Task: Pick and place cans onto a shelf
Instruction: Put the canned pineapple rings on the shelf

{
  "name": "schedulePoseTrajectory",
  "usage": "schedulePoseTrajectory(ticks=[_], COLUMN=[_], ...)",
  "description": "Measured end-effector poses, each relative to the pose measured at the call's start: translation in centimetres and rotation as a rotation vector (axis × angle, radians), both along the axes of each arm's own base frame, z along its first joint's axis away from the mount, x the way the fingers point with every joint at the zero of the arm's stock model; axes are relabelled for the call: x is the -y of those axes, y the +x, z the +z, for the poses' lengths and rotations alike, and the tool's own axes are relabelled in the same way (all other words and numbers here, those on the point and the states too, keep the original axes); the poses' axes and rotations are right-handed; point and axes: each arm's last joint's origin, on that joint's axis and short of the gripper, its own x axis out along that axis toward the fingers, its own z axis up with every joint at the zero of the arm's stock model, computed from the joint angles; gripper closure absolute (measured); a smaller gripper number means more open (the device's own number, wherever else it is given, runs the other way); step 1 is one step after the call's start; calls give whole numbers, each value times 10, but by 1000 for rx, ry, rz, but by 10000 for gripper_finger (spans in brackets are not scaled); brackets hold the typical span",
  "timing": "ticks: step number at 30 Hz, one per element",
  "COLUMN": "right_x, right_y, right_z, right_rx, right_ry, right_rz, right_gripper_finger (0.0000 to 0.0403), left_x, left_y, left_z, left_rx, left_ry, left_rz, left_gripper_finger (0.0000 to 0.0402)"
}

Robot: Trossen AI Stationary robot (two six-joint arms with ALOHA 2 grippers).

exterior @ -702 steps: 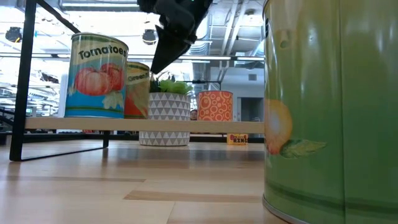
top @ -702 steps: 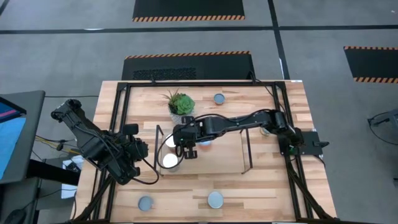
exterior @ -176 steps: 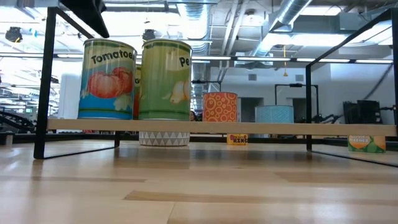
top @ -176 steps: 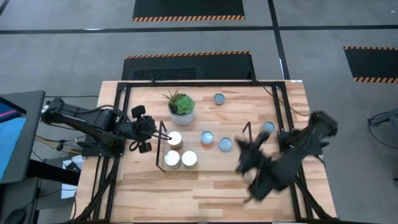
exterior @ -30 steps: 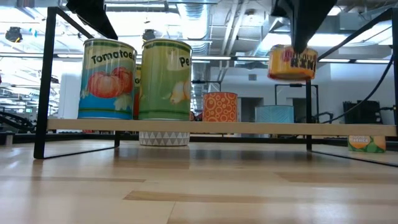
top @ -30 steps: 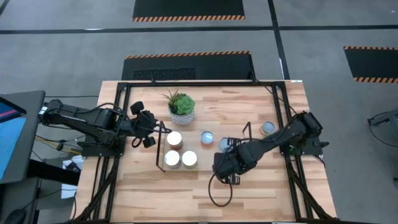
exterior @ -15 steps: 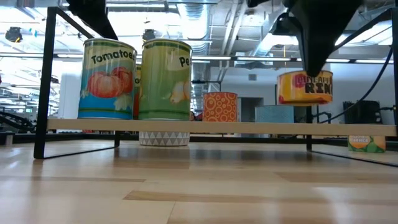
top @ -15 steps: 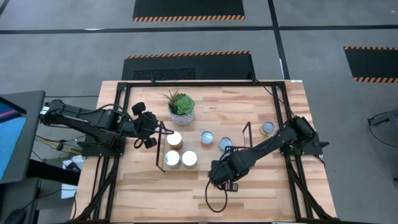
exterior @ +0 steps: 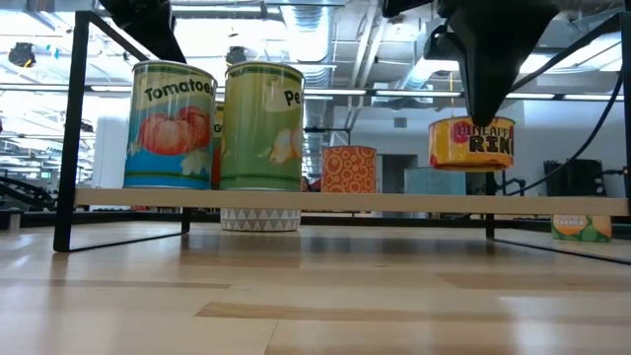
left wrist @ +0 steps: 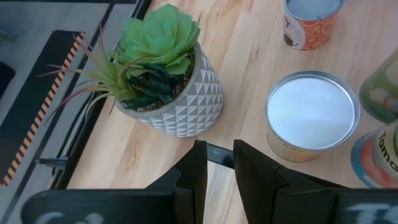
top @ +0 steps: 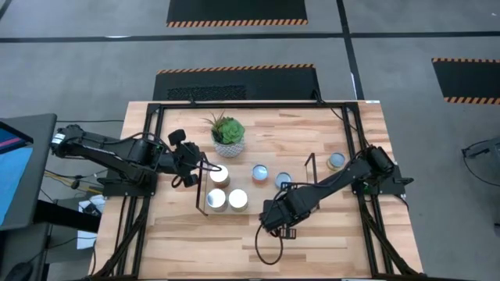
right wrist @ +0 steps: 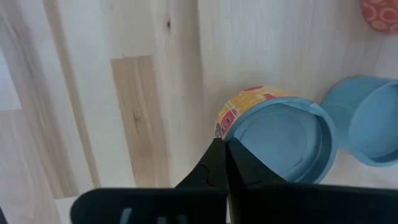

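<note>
Right gripper (exterior: 490, 108): over the front-right part of the shelf, fingers clamped on the rim of a short yellow can with red lettering and a blue-grey lid (exterior: 471, 143). In the low view that can hangs clear above the low light-wood shelf board with thin black wire uprights (exterior: 355, 201), not touching it. In the right wrist view the same can (right wrist: 273, 134) sits at the fingertips, just beside a plain pale-blue can (right wrist: 364, 127).

Left gripper (top: 190, 161): at the shelf's left end, close to the white-topped cans. Its dark fingers (left wrist: 193, 177) stand slightly apart, holding nothing.

On the shelf, left end: tall can with tomato label (exterior: 169, 125), tall green-labelled can (exterior: 261, 126), and behind them a white-topped can (left wrist: 311, 121), label not readable. Mid-shelf: orange patterned can (exterior: 347, 169) and the pale-blue can.

Off the shelf: one small can with a grey top (top: 336, 161) on the table near the right frame.

Green succulent in a white patterned pot (left wrist: 165, 87): on the table behind the shelf.
</note>
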Motion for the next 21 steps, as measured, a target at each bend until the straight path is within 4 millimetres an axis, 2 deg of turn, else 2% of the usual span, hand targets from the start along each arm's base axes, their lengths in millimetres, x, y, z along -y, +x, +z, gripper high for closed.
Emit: schedulePoseTrajectory(ticks=[11,16,21], right_x=[2,6,11], right_y=[2,3,3], right_z=[0,-19,-19], right_rx=[13,-1,-20], right_ry=[5,31,37], right_rz=[-7,-22,-34], right_gripper_finger=[398,385,381], left_x=[0,0,0], left_y=[0,0,0], left_z=[0,0,0], left_rx=[-14,-15,-14], left_ry=[19,19,19], left_rz=[-23,-24,-23], left_gripper_finger=[333,333,333])
